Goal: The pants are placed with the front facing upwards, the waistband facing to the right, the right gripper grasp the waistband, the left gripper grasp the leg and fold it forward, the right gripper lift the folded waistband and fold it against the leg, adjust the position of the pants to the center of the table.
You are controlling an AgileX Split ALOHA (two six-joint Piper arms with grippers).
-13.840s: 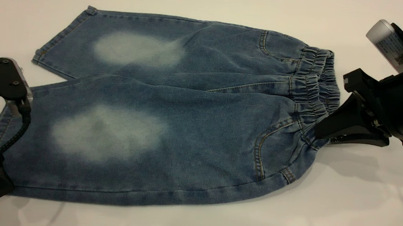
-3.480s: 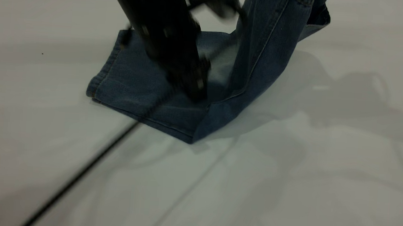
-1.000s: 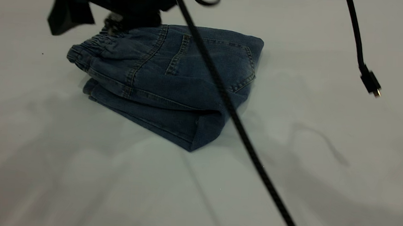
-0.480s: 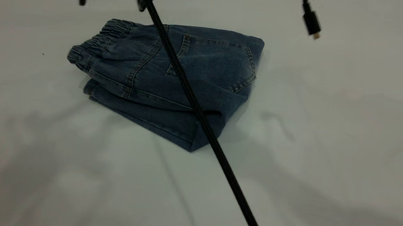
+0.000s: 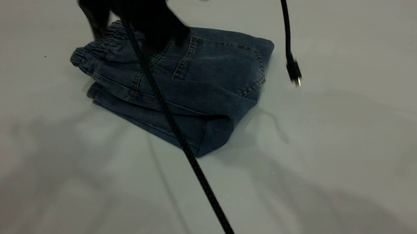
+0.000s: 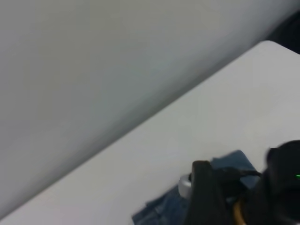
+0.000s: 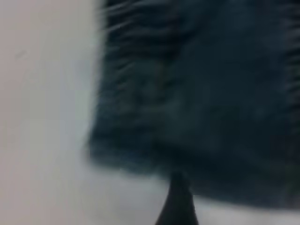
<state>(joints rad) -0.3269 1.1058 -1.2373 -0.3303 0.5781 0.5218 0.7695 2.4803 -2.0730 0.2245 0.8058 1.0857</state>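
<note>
One folded bundle, the pants (image 5: 180,93), lies on the table (image 5: 337,159) with the waistband (image 5: 99,49) at its left end. We see the right end effector (image 5: 135,12) blurred just above that band; its fingers are wide apart. A black cable (image 5: 190,160) crosses the denim.

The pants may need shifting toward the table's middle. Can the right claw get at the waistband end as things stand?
Probably yes. The right claw hangs just over the waistband on top of the folded pants, nothing covering it; only a loose cable crosses nearby.
</note>
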